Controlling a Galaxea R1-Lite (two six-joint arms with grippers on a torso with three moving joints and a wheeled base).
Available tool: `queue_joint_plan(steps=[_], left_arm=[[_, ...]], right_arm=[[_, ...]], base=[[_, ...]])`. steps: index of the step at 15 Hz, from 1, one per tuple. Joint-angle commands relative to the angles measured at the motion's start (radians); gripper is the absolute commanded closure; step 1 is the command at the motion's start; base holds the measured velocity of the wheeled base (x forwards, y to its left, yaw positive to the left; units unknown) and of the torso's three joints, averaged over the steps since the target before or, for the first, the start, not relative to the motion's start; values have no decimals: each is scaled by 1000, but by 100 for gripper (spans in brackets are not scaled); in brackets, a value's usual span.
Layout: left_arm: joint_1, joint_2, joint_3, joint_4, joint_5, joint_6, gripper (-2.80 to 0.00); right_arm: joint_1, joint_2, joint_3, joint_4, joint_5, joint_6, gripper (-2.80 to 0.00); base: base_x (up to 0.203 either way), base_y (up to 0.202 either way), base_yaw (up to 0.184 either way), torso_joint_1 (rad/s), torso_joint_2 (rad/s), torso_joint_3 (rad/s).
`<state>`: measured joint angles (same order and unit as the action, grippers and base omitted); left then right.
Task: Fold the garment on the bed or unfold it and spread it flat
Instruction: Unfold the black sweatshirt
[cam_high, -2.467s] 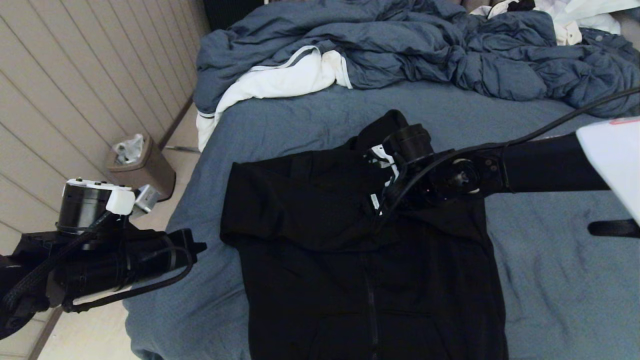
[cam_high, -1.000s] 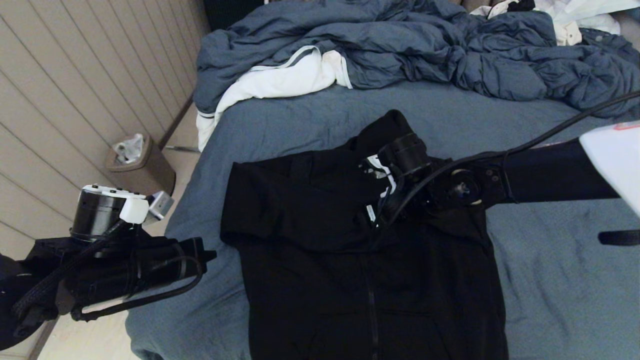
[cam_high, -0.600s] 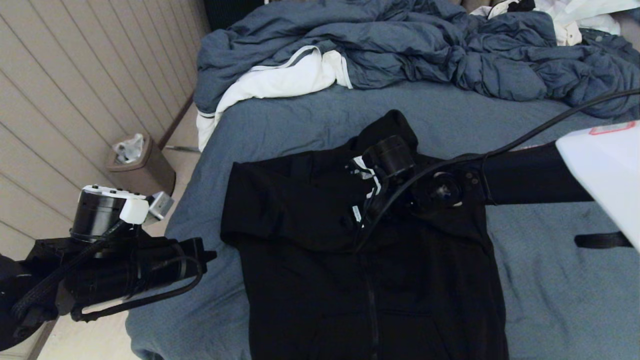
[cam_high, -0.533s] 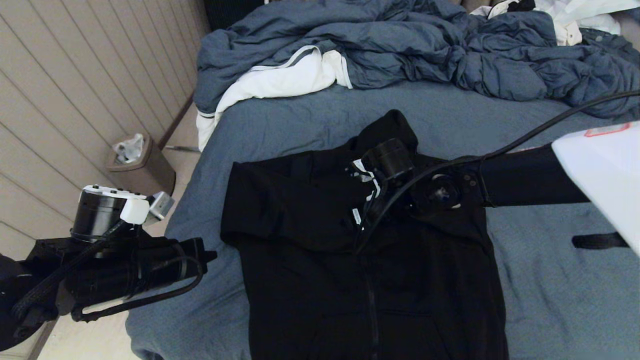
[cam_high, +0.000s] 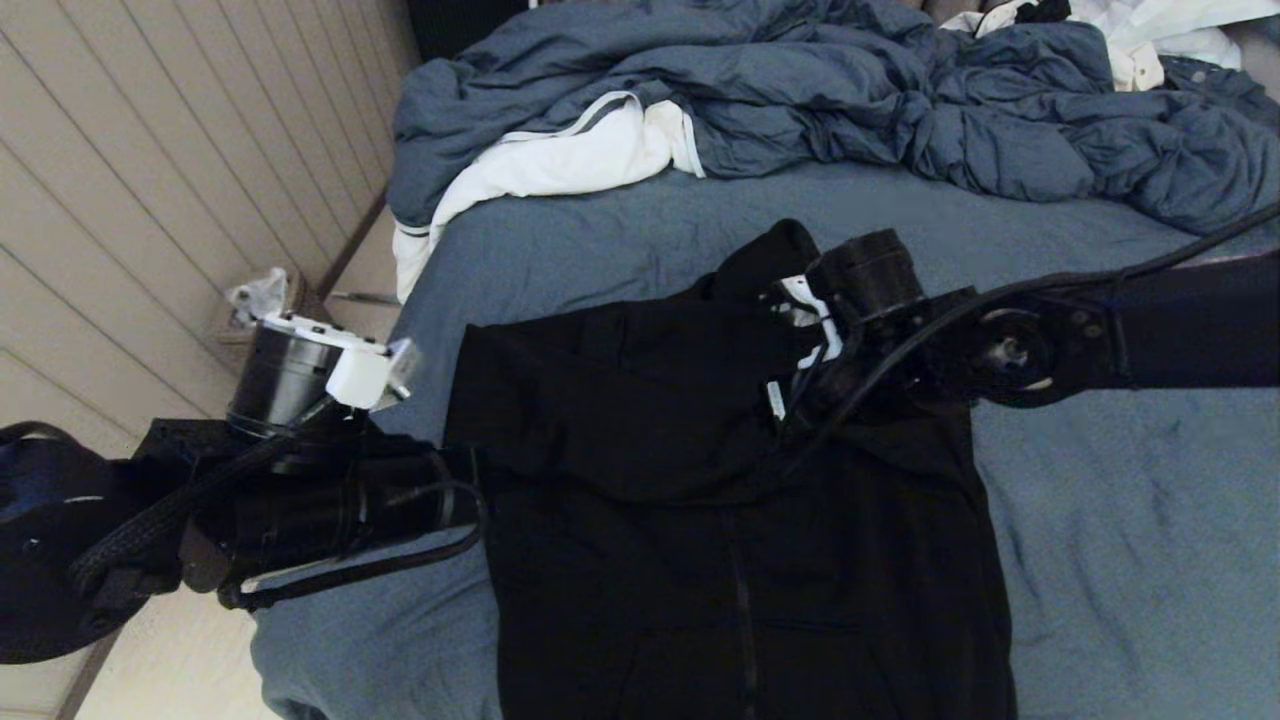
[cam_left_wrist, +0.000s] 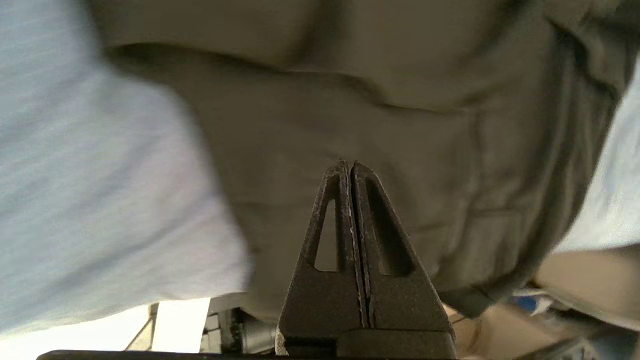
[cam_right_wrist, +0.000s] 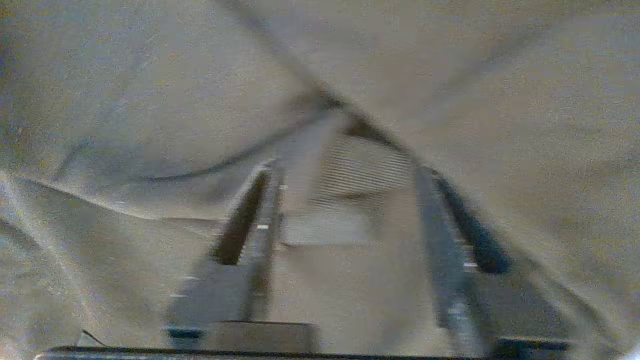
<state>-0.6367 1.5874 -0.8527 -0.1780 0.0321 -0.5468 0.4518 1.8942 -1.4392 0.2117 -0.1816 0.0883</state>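
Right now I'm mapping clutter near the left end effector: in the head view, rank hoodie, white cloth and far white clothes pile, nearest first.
1. Hoodie, just beside the left end effector.
2. White cloth, farther up the bed.
3. White clothes pile, far right corner.

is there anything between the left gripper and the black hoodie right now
Nothing visible. The left gripper, shut and empty, is already at the hoodie's left edge, with only hoodie fabric and bed sheet beyond it. The right gripper is over the collar area.
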Motion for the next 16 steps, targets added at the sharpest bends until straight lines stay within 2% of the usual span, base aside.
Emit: queue_joint_plan(steps=[1,4,6,7,8,11,14,15,16], left_arm=[[-100,47,-84,43,27,-1,0],[-257,216,-237,112,106,19,0],[-344,322,-321,117,187,66,0],[-384,363,-380,118,210,81,0],[-416,391,-424,117,223,91,0],[-448,445,-496,118,229,110,0],[-449,552,-540,92,228,141,0],[-449,586,-552,62,229,147,-280],[-449,605,-550,19,232,153,-280]], right_arm=[[-61,-98,30,1,15,1,0],[-168,-177,112,1,55,2,0],[-215,-210,172,-1,70,1,0],[-240,-226,213,-3,71,2,-280],[-273,-255,245,-4,80,2,-280],[-340,-328,322,-4,177,-7,-280],[-345,-387,385,-4,186,-16,-280],[-345,-403,397,-4,186,-19,-280],[-346,-418,404,-3,186,-18,-280]], base=[[0,0,0,0,0,0],[0,0,0,0,0,0],[0,0,0,0,0,0],[0,0,0,0,0,0],[0,0,0,0,0,0],[0,0,0,0,0,0],[0,0,0,0,0,0],[0,0,0,0,0,0],[0,0,0,0,0,0]])
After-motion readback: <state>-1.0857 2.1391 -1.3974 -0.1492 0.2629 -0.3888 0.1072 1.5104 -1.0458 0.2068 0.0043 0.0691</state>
